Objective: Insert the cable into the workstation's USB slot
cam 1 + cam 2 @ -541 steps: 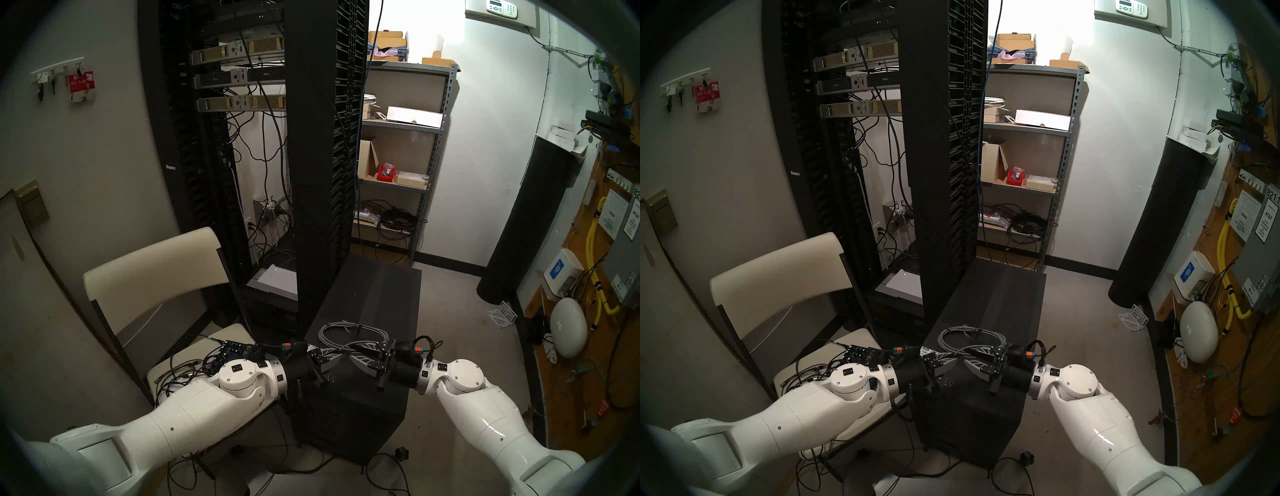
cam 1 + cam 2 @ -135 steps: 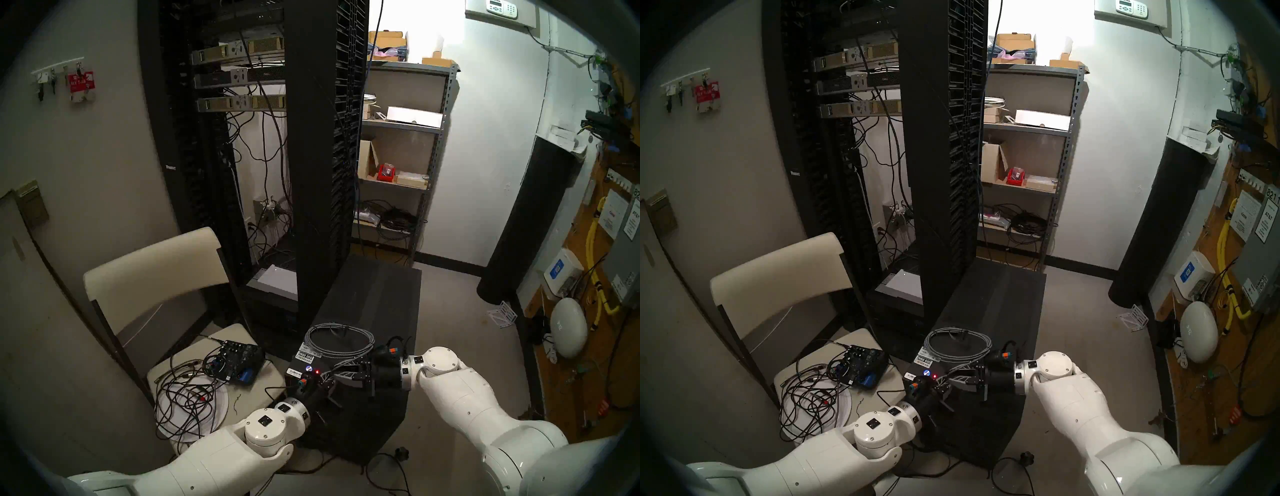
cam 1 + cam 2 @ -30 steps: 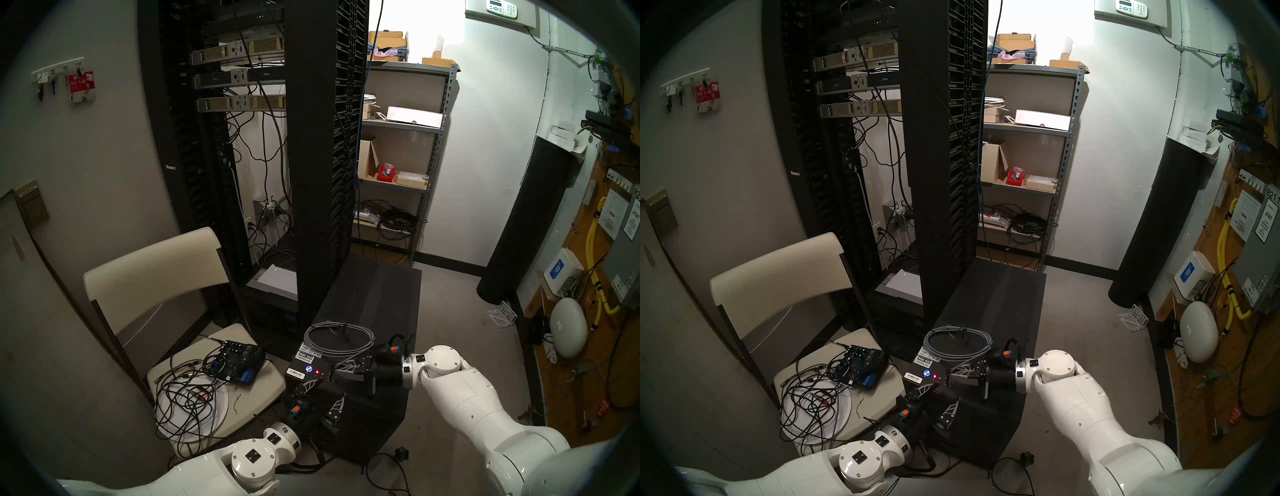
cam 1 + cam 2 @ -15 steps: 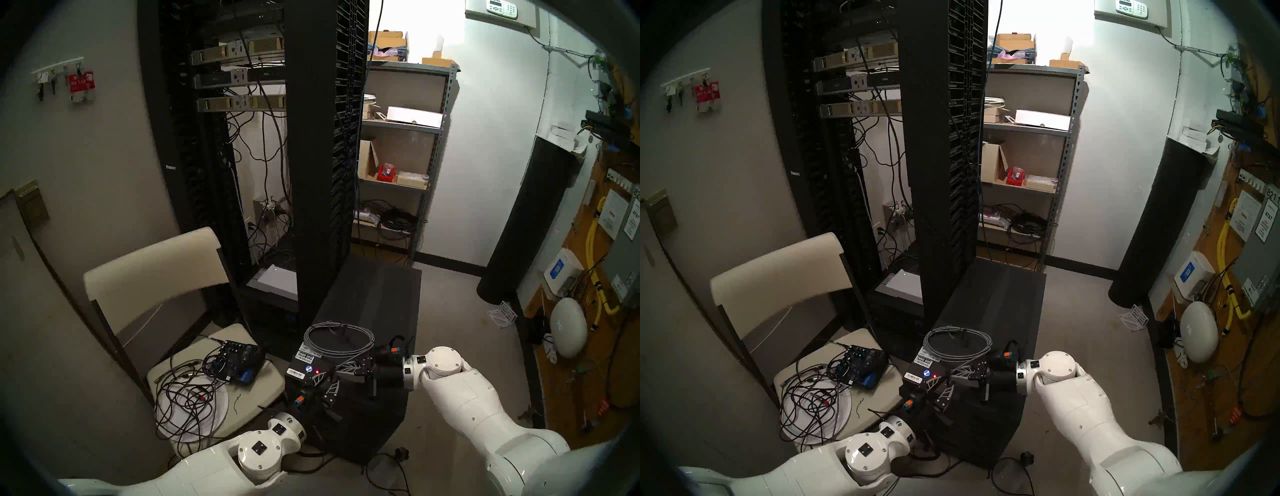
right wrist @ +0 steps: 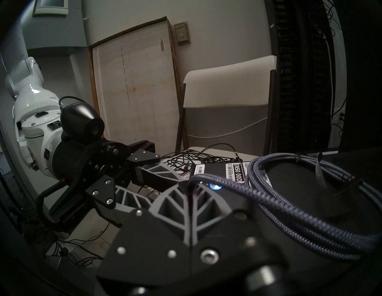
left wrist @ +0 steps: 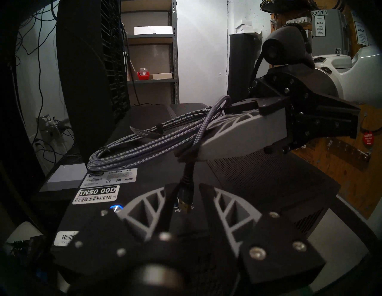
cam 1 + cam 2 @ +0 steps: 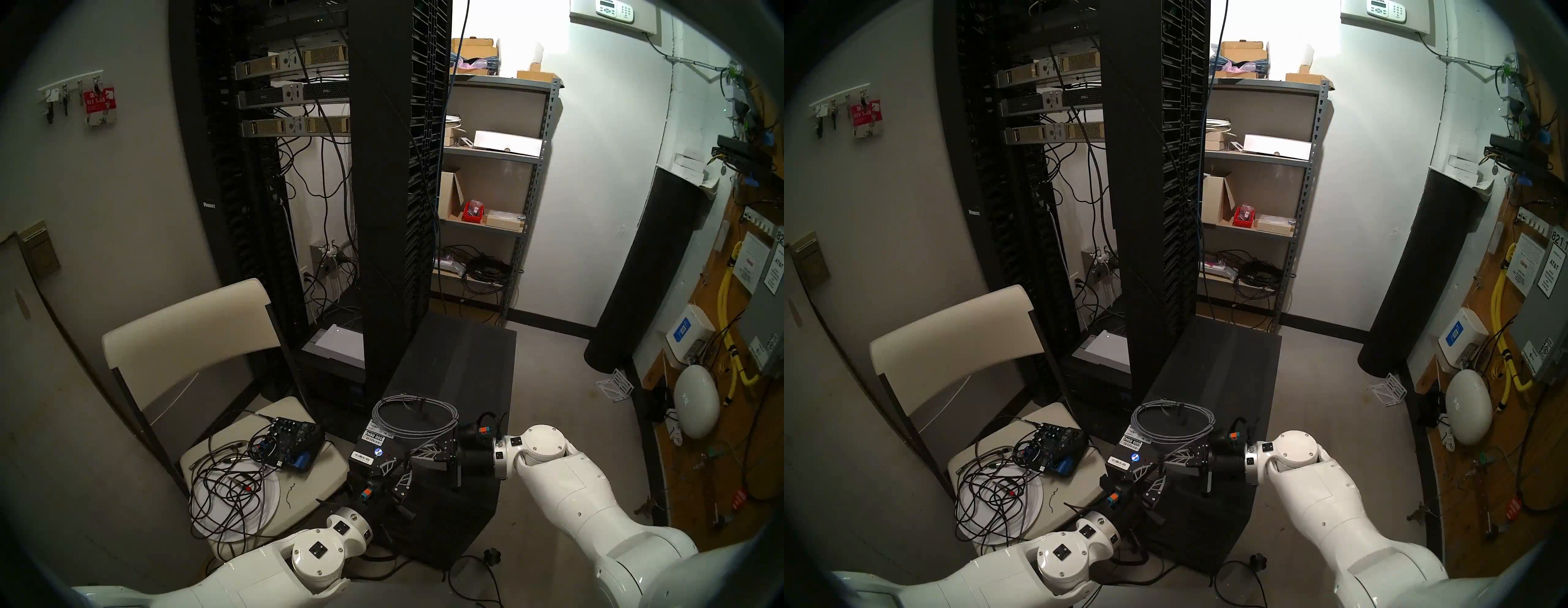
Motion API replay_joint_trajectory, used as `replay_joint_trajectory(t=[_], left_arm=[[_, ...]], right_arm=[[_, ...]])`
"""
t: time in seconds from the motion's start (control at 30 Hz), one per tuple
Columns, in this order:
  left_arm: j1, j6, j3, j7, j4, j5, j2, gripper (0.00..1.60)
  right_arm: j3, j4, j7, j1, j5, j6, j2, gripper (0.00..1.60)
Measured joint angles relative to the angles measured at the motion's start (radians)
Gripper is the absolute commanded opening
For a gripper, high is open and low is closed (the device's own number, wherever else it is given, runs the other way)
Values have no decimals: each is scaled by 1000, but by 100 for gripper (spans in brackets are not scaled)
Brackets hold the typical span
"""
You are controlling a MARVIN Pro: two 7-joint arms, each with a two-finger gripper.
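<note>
The black workstation (image 7: pixel 458 365) stands in the middle with the grey braided cable (image 7: pixel 415 418) coiled on its top. My right gripper (image 7: pixel 408 456) is shut on the cord just behind the plug. In the left wrist view the plug (image 6: pixel 186 198) hangs tip-down from it, just above the tower's front panel beside a blue-lit button (image 6: pixel 115 207). My left gripper (image 6: pixel 186 190) reaches in from the front. Its jaws stand either side of the plug, narrow, with a gap on each side. The USB slot is mostly hidden behind the plug and fingers.
A white chair (image 7: pixel 191 335) to the left carries a blue-black audio box (image 7: pixel 292 441) and tangled black wires. The tall server rack (image 7: pixel 382 212) rises right behind the tower. A metal shelf (image 7: pixel 488 191) and a black cylinder (image 7: pixel 645 276) stand further back on the right.
My left gripper has come down to the plug, and its jaws have opened around it. The right gripper has come down and shut on the cord.
</note>
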Motion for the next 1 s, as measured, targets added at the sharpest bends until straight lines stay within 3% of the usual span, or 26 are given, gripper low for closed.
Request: replay_joint_trajectory(t=[0.13,0.3,0.33,0.4,0.43,0.47,1.0], left_arm=[[-6,0,-1,0,3,0,-6,75],[-14,2,-5,0,8,-1,-14,60],[-15,2,-6,0,9,-1,-15,53],[-17,3,-8,0,10,-4,-18,24],[-18,3,-8,0,10,-6,-19,19],[-19,4,-8,-1,10,-8,-20,3],[-33,41,-15,-82,13,-84,-19,0]], right_arm=[[1,0,4,0,-1,-1,-1,0],[3,0,8,0,-2,-2,-2,0],[4,0,8,0,-2,-2,-2,0],[5,0,9,0,-3,-2,-3,0],[6,0,9,1,-3,-2,-4,0],[7,1,9,1,-3,-2,-4,0],[14,10,9,2,-15,-2,-6,0]])
